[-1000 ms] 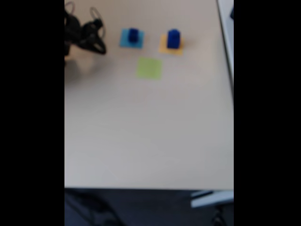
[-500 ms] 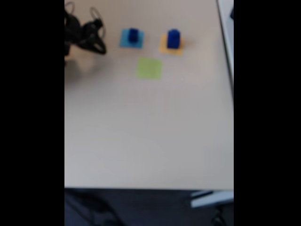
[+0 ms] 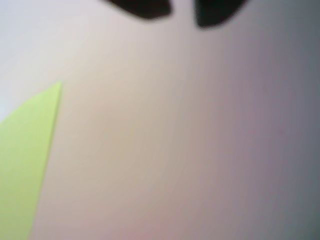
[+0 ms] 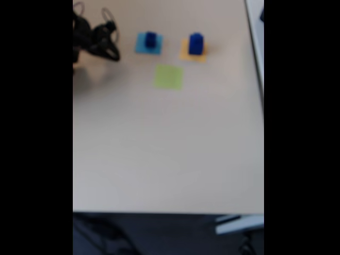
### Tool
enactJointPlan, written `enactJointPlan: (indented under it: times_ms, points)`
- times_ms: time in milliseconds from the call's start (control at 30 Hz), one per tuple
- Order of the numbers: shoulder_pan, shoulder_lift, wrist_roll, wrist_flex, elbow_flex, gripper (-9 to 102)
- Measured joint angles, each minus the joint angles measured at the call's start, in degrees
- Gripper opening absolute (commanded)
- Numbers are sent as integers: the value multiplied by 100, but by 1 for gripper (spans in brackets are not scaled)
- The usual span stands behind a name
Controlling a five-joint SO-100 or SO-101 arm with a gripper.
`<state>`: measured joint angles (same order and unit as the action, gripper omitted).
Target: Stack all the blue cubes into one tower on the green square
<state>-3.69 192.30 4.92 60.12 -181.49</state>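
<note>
Fixed view, blurry: bare beige table [image 4: 170,154] in the near part. Landmark is the green square [image 4: 169,77], lying flat with nothing on it. Beyond it to the left, a blue cube [image 4: 151,38] sits on a light-blue square [image 4: 141,47]; beyond it to the right, another blue cube [image 4: 195,43] sits on an orange-yellow square [image 4: 186,54]. The dark arm [image 4: 93,38] is well left of the green square, gripper state cannot be told. Wrist view: green square [image 3: 22,150] corner at lower left, two dark fingertips [image 3: 142,7] at the top edge with a narrow gap, holding nothing.
</note>
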Motion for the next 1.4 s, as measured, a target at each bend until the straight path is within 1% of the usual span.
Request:
enactJointPlan:
  times_ms: [67,167,467,667,800,900,1067,1200,1400]
  points:
    - [0,0,-308,-105,0,0]
    - [35,0,-1248,-255,0,0]
    - [290,0,-3278,-1336,70,0]
    - [290,0,-4025,-2030,105,0]
    - [290,0,-4403,-2848,97,0]
    - [290,0,-4957,-3410,26,0]
    - [290,0,-5959,-3524,26,0]
    - [378,0,-6469,-3498,26,0]
    - [483,0,-6952,-3498,26,0]
